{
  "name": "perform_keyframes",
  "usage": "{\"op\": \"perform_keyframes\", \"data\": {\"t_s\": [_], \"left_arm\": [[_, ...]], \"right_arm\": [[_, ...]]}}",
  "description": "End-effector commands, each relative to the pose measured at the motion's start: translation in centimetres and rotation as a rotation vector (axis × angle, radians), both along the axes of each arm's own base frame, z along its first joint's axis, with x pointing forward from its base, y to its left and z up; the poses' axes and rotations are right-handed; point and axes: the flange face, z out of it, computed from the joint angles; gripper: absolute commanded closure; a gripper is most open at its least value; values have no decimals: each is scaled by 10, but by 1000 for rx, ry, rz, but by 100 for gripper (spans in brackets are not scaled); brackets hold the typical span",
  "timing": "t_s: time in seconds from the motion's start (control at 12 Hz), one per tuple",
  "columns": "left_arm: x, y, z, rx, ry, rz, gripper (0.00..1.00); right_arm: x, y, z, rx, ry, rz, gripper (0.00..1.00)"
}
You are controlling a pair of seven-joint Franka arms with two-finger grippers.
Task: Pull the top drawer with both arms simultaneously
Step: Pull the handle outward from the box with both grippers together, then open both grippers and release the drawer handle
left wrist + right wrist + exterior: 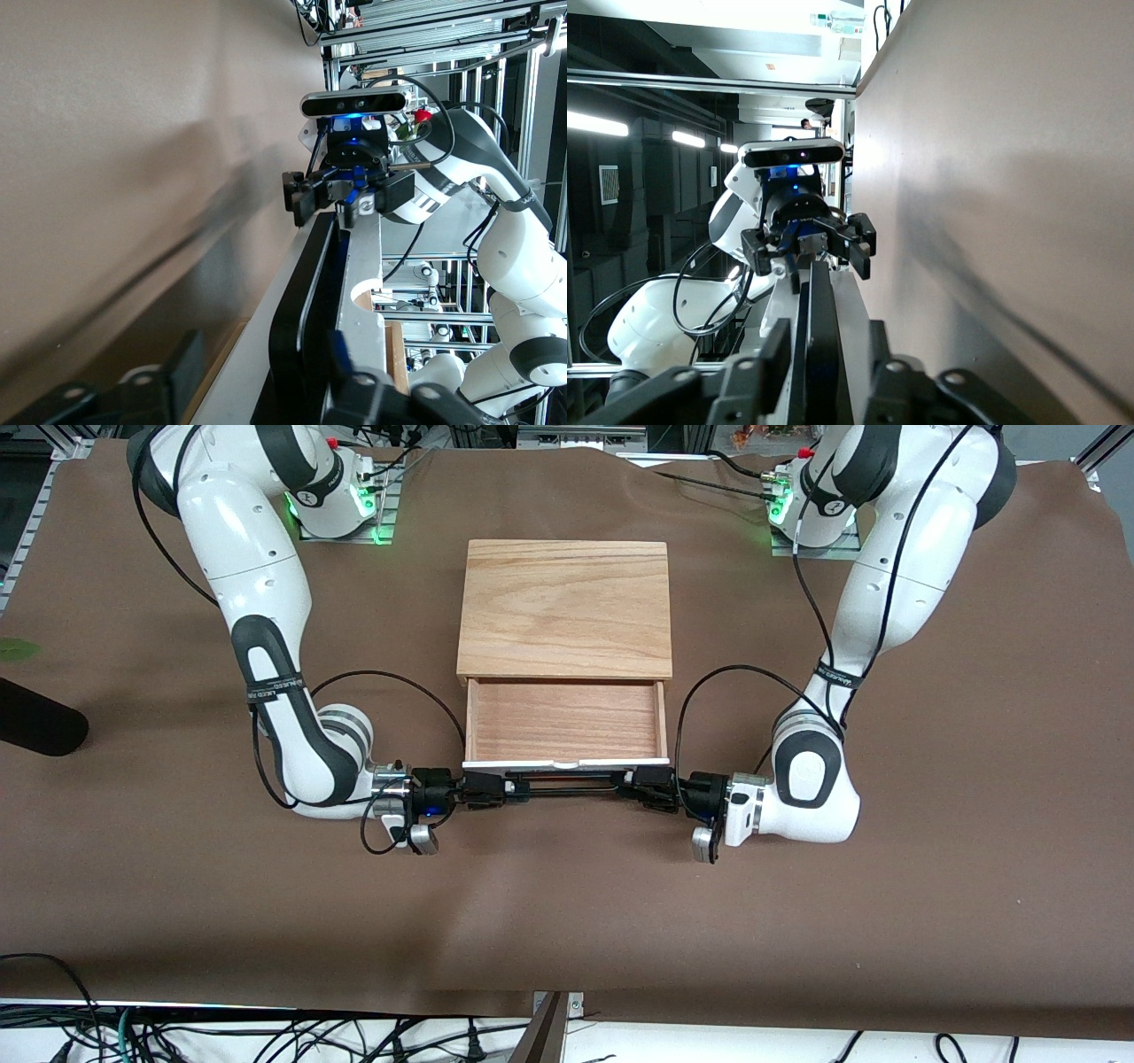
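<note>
- Brown covering is lying over the whole tabletop you are working at, with the two arm bases standing along its edge farthest from the front camera.
- Your left arm is reaching down from its base and bending in toward the middle of the tabletop; your right arm is mirroring it from its own end.
- A light-wood box is sitting at the middle of the tabletop, between the two arms, with its flat top showing.
- You are looking at the top drawer standing pulled out of the box toward the front camera, so its reddish-brown floor is showing and its white front panel is at the nearer edge.
- The black bar handle is running along in front of that panel, just nearer to the front camera.
- Your left gripper is opening at the handle's end toward the left arm's side; its fingers are sitting on either side of the bar.
- Your right gripper is opening at the handle's other end, fingers flanking the bar.
</note>
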Motion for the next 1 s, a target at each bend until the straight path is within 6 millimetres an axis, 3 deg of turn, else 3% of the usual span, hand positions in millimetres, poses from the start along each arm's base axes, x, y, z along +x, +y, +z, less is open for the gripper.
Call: {"op": "perform_keyframes", "data": {"t_s": [0.0, 0.17, 0.42, 0.67, 0.92], "left_arm": [[3, 0, 1, -1, -20, -12, 0], [4, 1, 5, 2, -22, -13, 0], [14, 15, 32, 31, -4, 9, 0], [27, 44, 93, 184, -34, -15, 0], [27, 66, 171, 452, -110, -56, 0]], "right_arm": [[8, 4, -1, 18, -3, -17, 0], [11, -3, 2, 0, -16, -16, 0], [24, -41, 12, -153, -81, 32, 0], [42, -75, 32, -320, -119, 95, 0], [68, -126, 62, -553, -191, 135, 0]]}}
